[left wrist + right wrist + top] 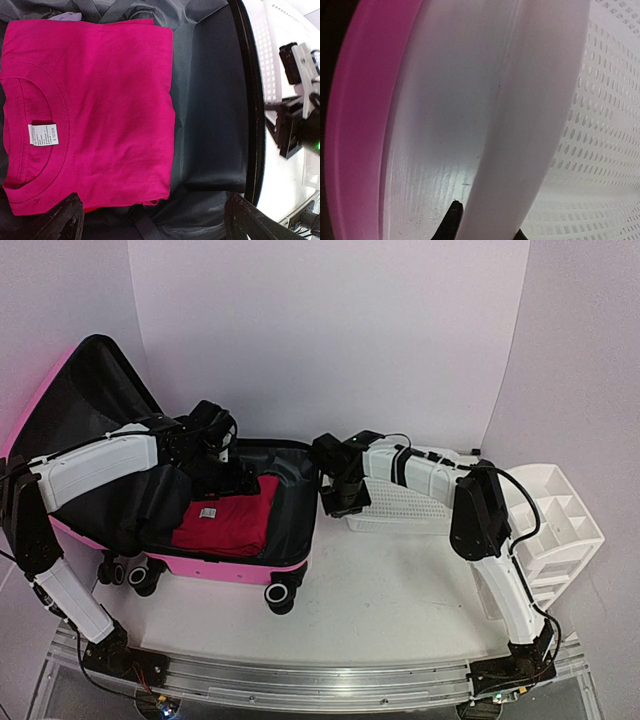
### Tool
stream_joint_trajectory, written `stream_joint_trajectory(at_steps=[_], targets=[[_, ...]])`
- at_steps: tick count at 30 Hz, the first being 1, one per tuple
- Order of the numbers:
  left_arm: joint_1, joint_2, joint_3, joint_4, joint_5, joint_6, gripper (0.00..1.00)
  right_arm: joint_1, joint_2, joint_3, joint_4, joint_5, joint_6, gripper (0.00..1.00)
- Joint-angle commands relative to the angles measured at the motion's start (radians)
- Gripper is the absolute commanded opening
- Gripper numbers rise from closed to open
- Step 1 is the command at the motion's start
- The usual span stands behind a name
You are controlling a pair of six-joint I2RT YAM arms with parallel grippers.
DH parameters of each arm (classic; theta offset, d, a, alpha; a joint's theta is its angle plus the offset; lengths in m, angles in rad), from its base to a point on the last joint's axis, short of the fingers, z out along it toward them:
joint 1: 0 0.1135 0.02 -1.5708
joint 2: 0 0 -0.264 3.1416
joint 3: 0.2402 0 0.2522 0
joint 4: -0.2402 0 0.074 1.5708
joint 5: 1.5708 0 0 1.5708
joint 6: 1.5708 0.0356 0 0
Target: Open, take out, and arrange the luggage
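The hot-pink luggage [230, 568] lies open, its black-lined lid [90, 390] leaning up at the back left. A folded magenta T-shirt [225, 515] rests in the lower half, its neck label [42, 134] showing. My left gripper [225, 475] hovers open just above the shirt [100, 110], fingertips [65, 220] spread wide over its edge and the black lining [210, 100]. My right gripper [345, 502] is shut on the left rim of the white mesh basket [410, 508], beside the luggage's right wall. In the right wrist view its fingers [452, 220] straddle the rim [520, 125], with the pink shell [355, 125] at left.
A white plastic drawer organizer [555, 520] stands at the right, behind my right arm. Black straps [145, 227] cross the luggage lining. The luggage wheels [283, 594] face the near edge. Flat white walls close off the back and sides.
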Motion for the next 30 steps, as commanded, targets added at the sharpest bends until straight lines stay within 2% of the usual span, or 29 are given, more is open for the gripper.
stream_joint_trajectory(at_steps=[1,4,7,15,21,27,30], targets=[[0.006,-0.002,0.009,0.002,-0.014,0.011,0.97,0.068,0.023,0.029,0.102,-0.134,0.263,0.12],[0.006,0.001,0.008,0.003,-0.011,0.014,0.97,0.076,-0.006,-0.002,0.104,-0.127,0.278,0.13],[0.006,0.016,0.013,0.002,-0.014,0.029,0.96,0.076,-0.058,-0.062,0.129,-0.139,0.258,0.19],[0.000,0.162,0.121,-0.001,-0.003,0.127,0.89,0.066,-0.213,-0.128,0.125,-0.193,0.085,0.55],[-0.030,0.305,0.272,-0.064,-0.139,0.195,0.86,0.045,-0.375,-0.288,0.122,-0.187,-0.045,0.80],[-0.052,0.472,0.459,-0.097,-0.283,0.287,0.77,0.004,-0.445,-0.360,0.145,-0.251,-0.072,0.83],[-0.066,0.562,0.563,-0.120,-0.361,0.324,0.76,-0.005,-0.455,-0.373,0.154,-0.259,-0.078,0.83]])
